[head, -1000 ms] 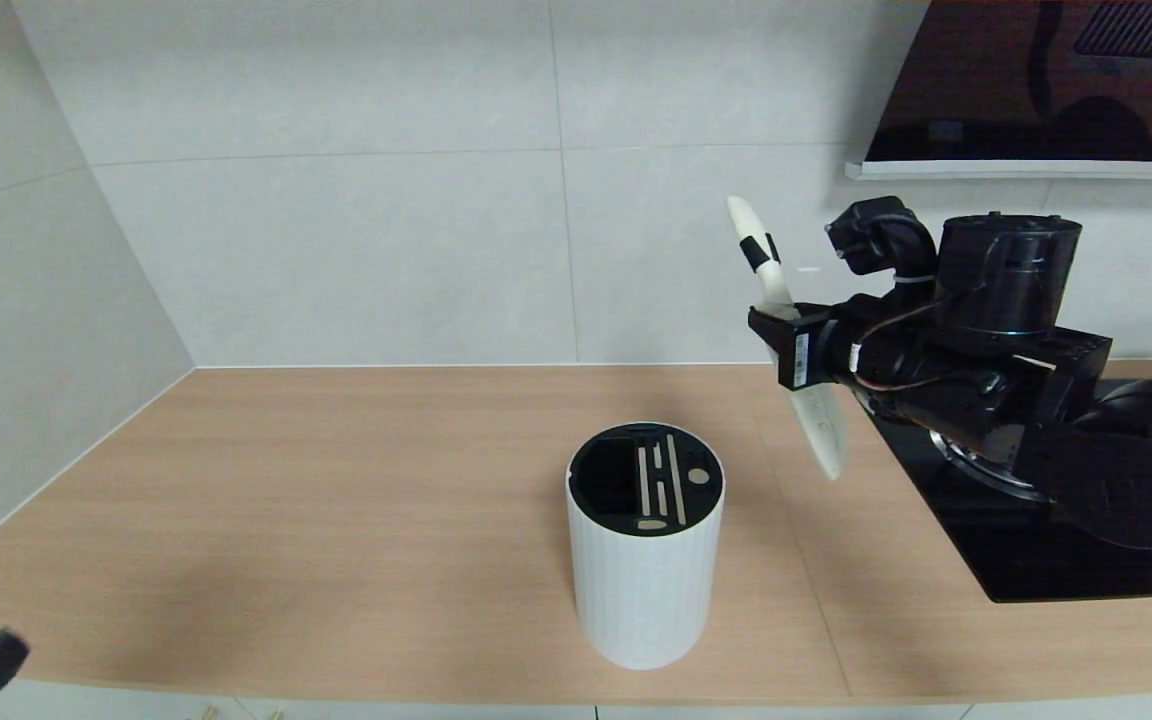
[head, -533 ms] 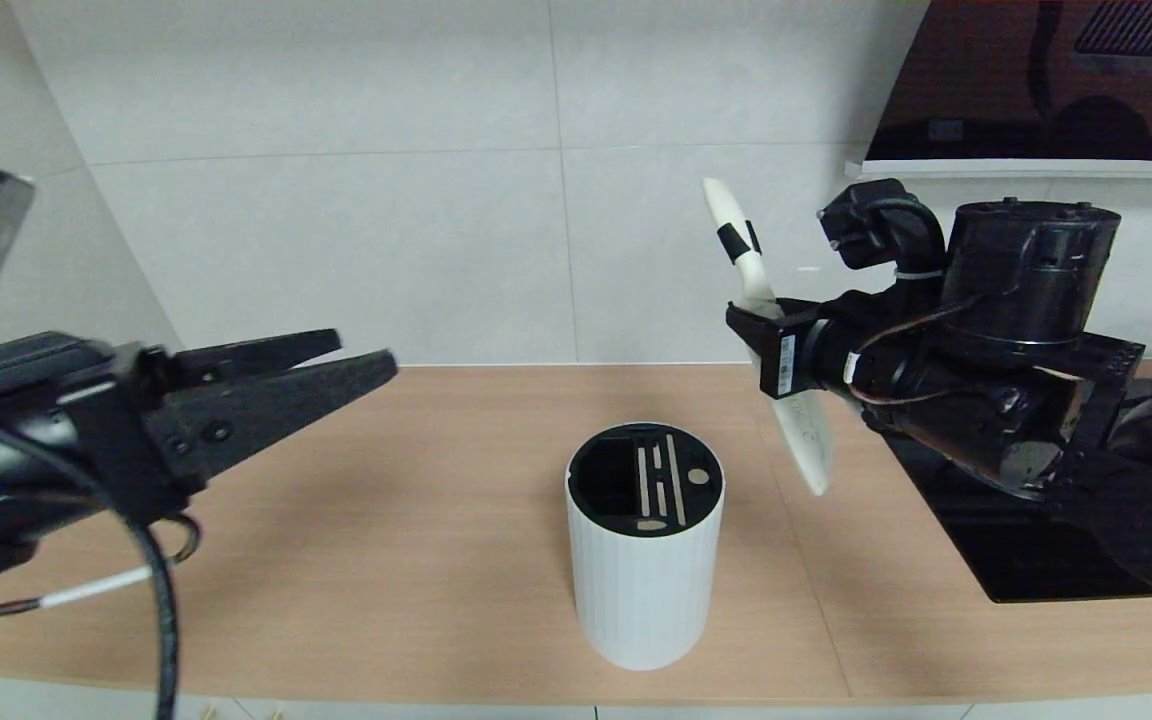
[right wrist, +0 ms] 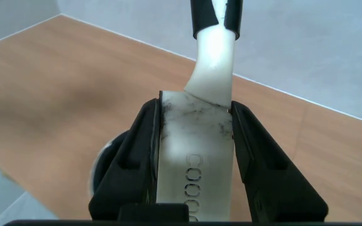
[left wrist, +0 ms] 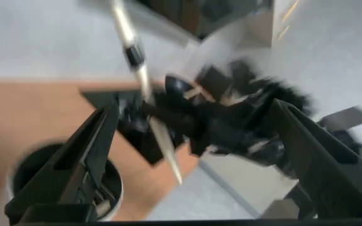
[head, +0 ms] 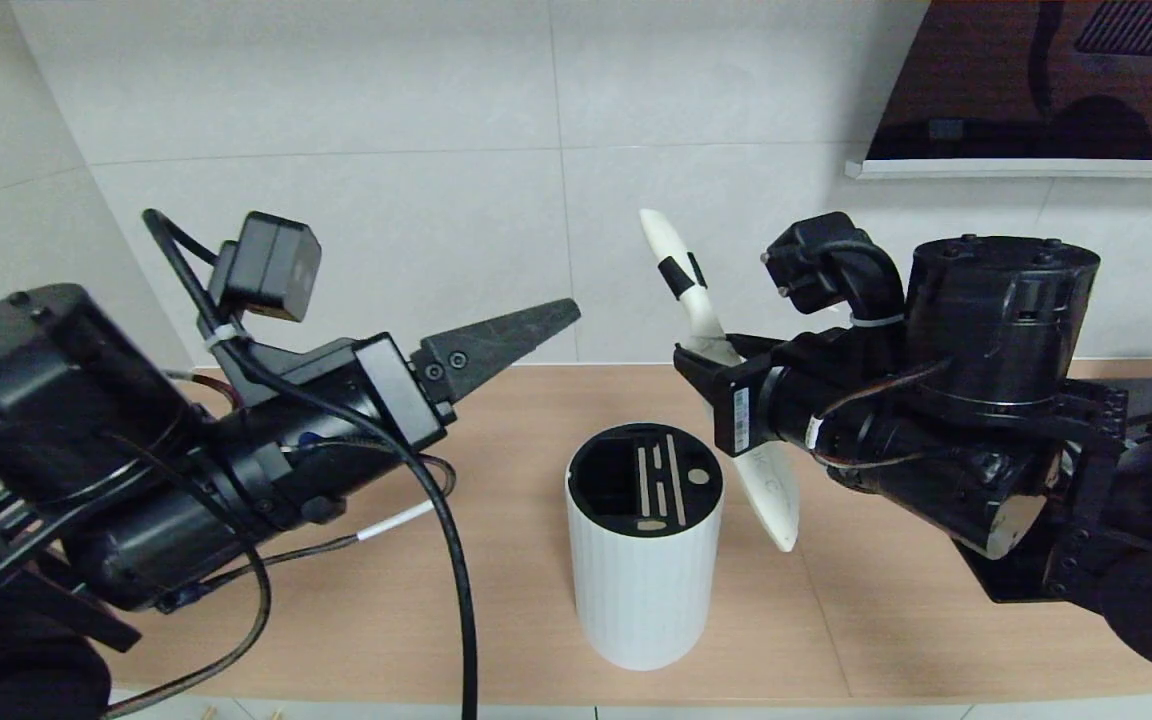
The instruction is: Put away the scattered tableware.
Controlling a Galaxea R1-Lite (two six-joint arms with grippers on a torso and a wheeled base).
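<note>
— What does your right hand have?

— My right gripper (head: 708, 368) is clamped on the neck of a white knife (head: 774, 492). The jaws press its two edges. The blade hangs down and the handle, with its black band (head: 681, 270), tilts up toward the wall.

— And the left?

— My left gripper (left wrist: 197, 166) is wide open and empty. Its fingers (left wrist: 74, 169) stand well apart.

— What has changed in the last second?

— My left arm has swung up from the lower corner toward the middle. My right arm has carried the knife leftward and lower. The blade tip now hangs just beside the right rim of the white ribbed holder (head: 644, 590), apart from it. The holder has stayed put on the wooden counter (head: 496, 610).

— Any writing?

— There are raised characters on the blade, cut off at the edge of my right wrist view. There is also a white label (head: 741, 418) on the right gripper, too small to read.

— Anything hard to see?

— My left wrist view is blurred. From the head, the left gripper shows edge-on, like a single finger. My right arm covers most of the black cooktop (head: 991, 585).
</note>
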